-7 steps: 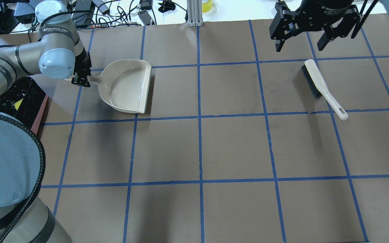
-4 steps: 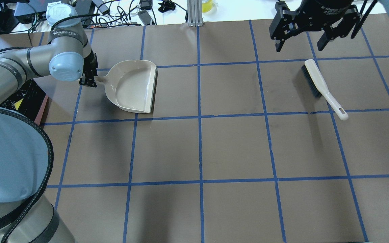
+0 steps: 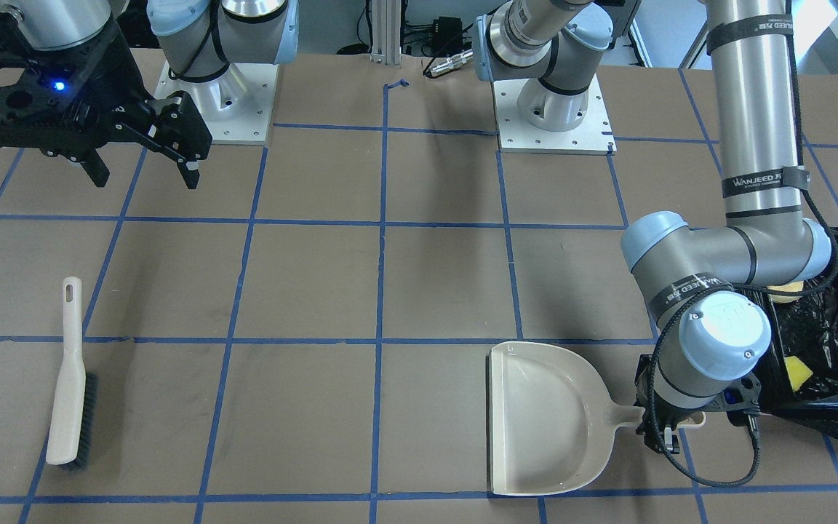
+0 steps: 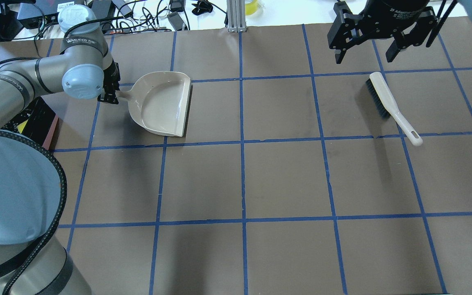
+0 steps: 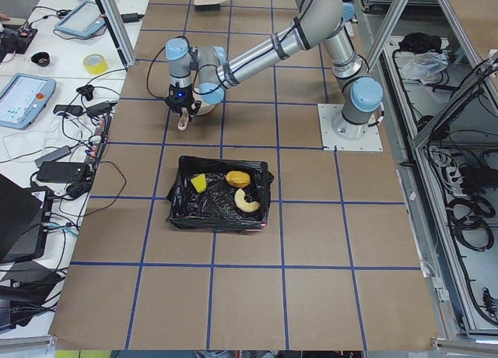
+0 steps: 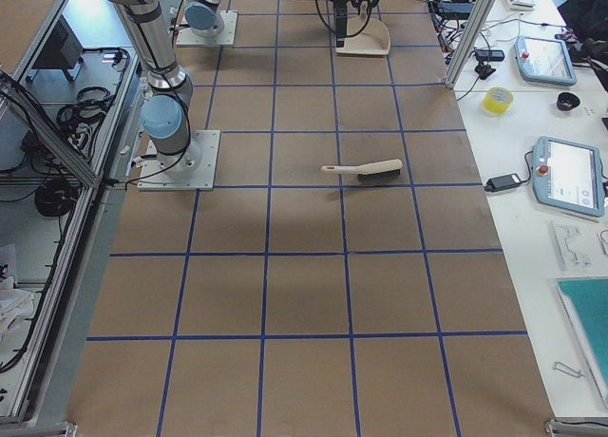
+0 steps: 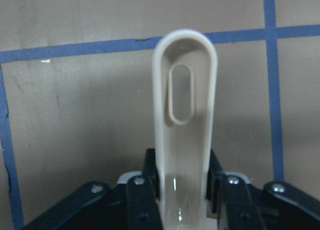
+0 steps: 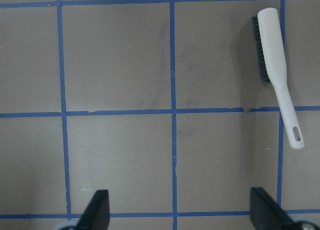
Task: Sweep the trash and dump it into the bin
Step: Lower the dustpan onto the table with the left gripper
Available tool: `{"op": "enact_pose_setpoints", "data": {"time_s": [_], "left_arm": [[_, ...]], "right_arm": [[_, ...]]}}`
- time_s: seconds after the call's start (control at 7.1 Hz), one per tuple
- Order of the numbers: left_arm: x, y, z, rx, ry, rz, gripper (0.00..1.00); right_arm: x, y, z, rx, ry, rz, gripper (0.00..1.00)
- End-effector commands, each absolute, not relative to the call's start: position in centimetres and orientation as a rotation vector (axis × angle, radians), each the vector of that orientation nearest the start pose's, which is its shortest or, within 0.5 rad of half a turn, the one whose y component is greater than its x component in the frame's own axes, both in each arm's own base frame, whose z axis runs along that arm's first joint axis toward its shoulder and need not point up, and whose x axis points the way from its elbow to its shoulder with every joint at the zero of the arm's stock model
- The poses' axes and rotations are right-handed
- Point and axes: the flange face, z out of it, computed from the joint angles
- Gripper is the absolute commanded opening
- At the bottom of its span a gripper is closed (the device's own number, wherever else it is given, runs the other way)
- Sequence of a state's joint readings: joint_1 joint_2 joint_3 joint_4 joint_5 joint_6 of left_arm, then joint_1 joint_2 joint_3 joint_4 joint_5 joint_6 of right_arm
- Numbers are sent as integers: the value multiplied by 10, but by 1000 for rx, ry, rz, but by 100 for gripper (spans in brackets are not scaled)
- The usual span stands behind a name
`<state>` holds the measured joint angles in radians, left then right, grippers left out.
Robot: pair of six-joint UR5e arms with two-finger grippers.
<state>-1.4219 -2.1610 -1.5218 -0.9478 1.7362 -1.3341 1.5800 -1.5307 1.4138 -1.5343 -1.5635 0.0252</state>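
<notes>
The bin point(image 5: 187, 210), lined with a black bag, holds the yellow wedge point(image 5: 199, 182), the orange bread roll point(image 5: 238, 178) and the tan croissant point(image 5: 247, 203). It also shows at the table's left edge in the overhead view point(image 4: 39, 114), and the front view shows the wedge point(image 3: 799, 371) in it. My left gripper point(image 4: 111, 96) is shut on the handle point(image 7: 185, 105) of the empty beige dustpan point(image 4: 162, 104), which it holds low beside the bin. My right gripper point(image 4: 363, 55) is open and empty, high above the brush point(image 4: 387, 102).
The white brush with dark bristles point(image 3: 70, 371) lies alone on the brown table on my right side, its handle pointing toward me. Cables and devices sit on the white bench beyond the far edge point(image 4: 146, 12). An aluminium post point(image 4: 236, 16) stands at the far middle.
My left arm has shifted the dustpan a little to the right, away from the bin. The right arm and the brush have not moved.
</notes>
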Motion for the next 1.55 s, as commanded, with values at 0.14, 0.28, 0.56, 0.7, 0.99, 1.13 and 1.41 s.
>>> {"op": "enact_pose_setpoints", "data": {"time_s": [0.14, 0.28, 0.56, 0.7, 0.99, 1.13, 1.41], "left_arm": [[-15, -690, 221, -2072, 2227, -238, 0], [-17, -690, 219, -2082, 2236, -221, 0], [-24, -691, 213, -2161, 2251, -146, 23], [-25, -690, 214, -2165, 2248, -143, 25], [-22, -691, 224, -2158, 2245, -177, 19], [-20, -692, 222, -2146, 2238, -190, 19], [-20, -692, 219, -2107, 2265, -191, 24]], "right_arm": [[140, -513, 539, 37, 3123, -112, 100], [140, -512, 537, 33, 3123, -105, 100], [140, -512, 537, 42, 3121, -105, 100], [140, -513, 535, 42, 3123, -100, 100], [140, -513, 535, 40, 3123, -98, 100], [140, -513, 535, 40, 3123, -98, 100], [140, -513, 535, 35, 3123, -98, 100]]}}
